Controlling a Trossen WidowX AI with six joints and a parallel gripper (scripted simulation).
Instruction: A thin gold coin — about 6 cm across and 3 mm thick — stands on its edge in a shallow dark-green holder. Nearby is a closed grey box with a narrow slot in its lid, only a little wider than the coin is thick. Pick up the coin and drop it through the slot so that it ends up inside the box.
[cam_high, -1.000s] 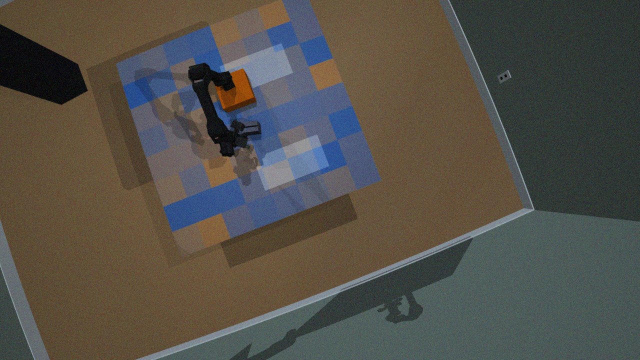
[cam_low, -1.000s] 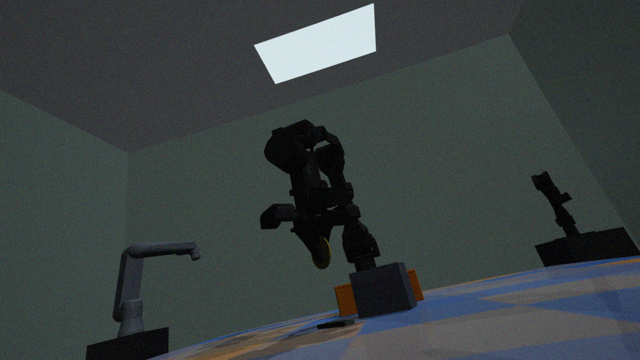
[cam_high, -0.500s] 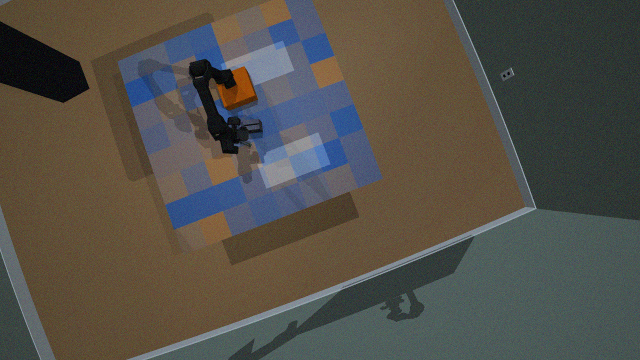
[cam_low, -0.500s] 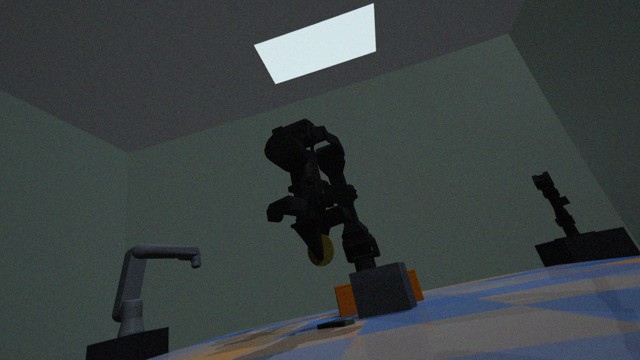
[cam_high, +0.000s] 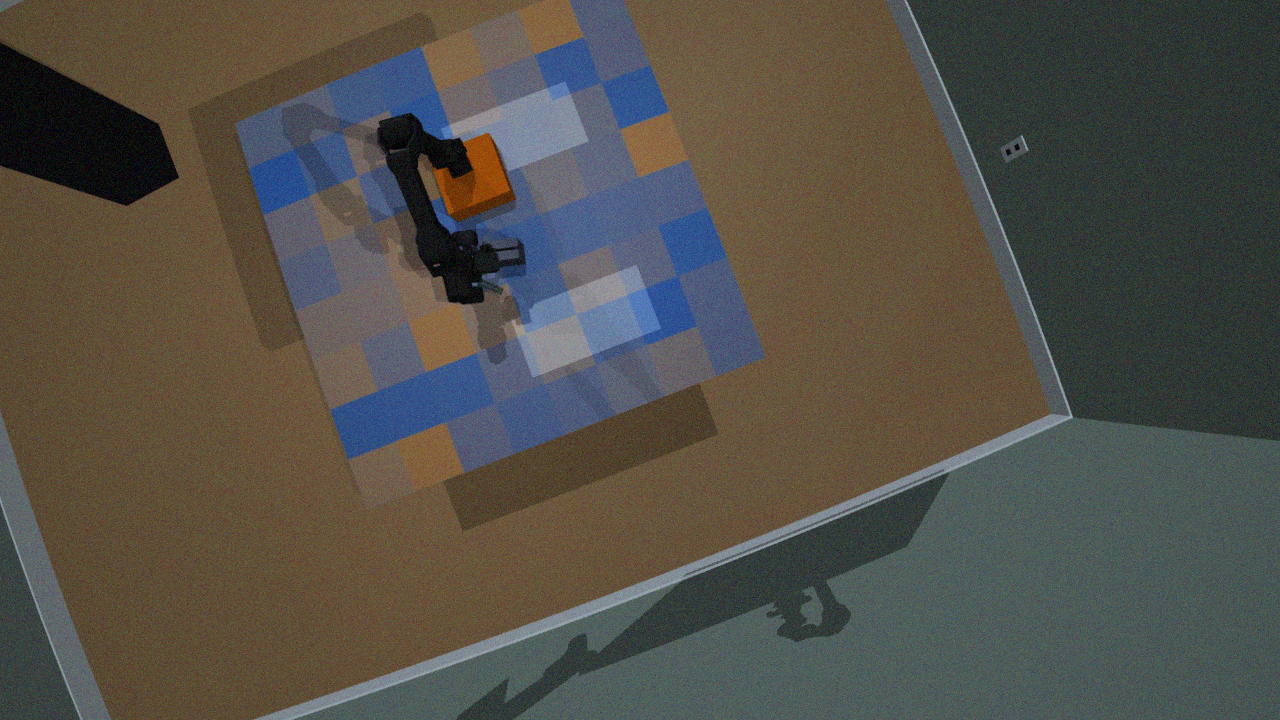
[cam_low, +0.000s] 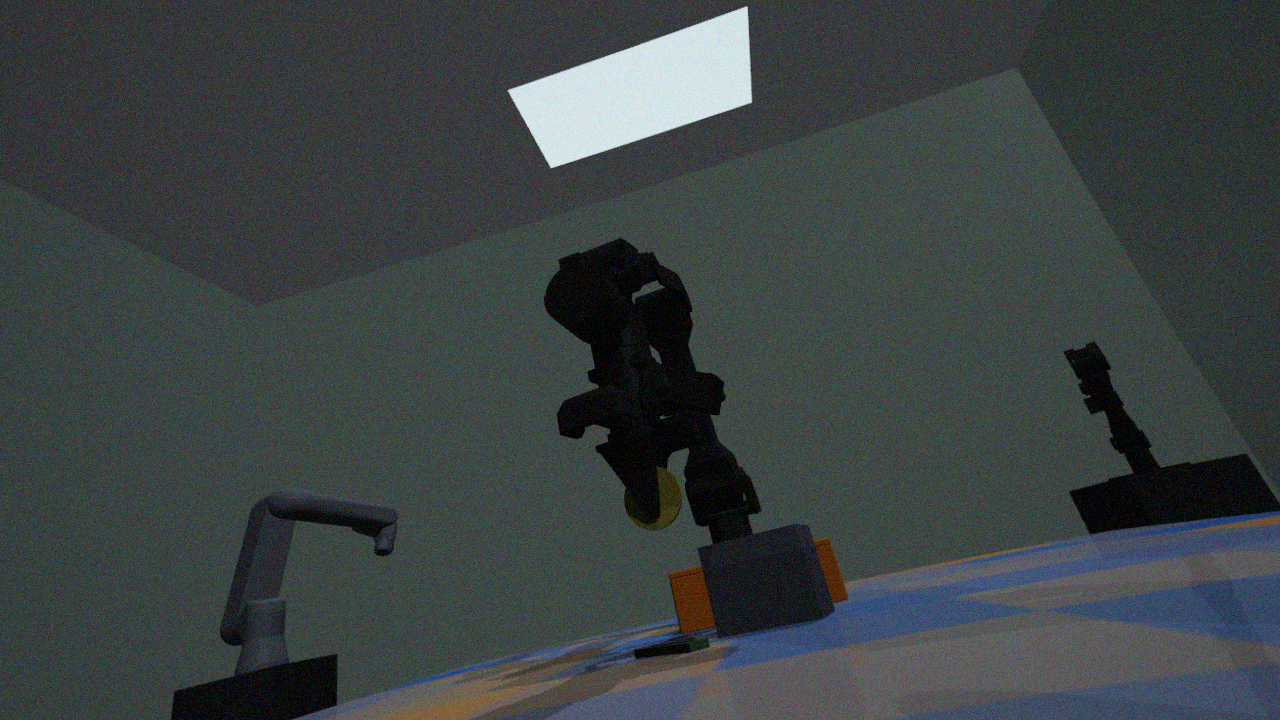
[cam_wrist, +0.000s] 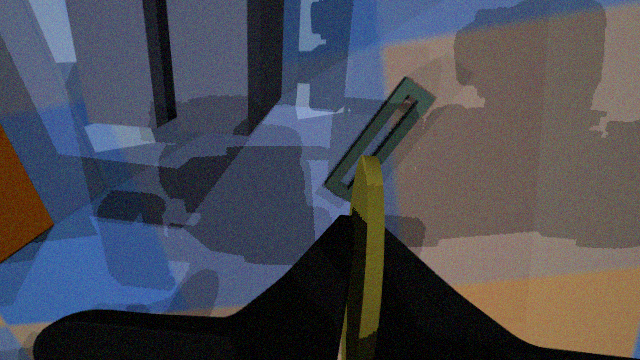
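My gripper is shut on the gold coin, held well above the table. The coin is edge-on in the wrist view, its lower part poking past the fingertips. The dark-green holder lies below, its groove empty and slanted relative to the coin. The closed grey box stands beside the holder, at upper left in the wrist view. Its dark slot runs roughly parallel to the coin there, well to the coin's left; its far end is cut off.
An orange block sits by my arm's base, behind the grey box in the exterior view. The table has a blue and tan patchwork top. A grey arm and another black arm stand in the background.
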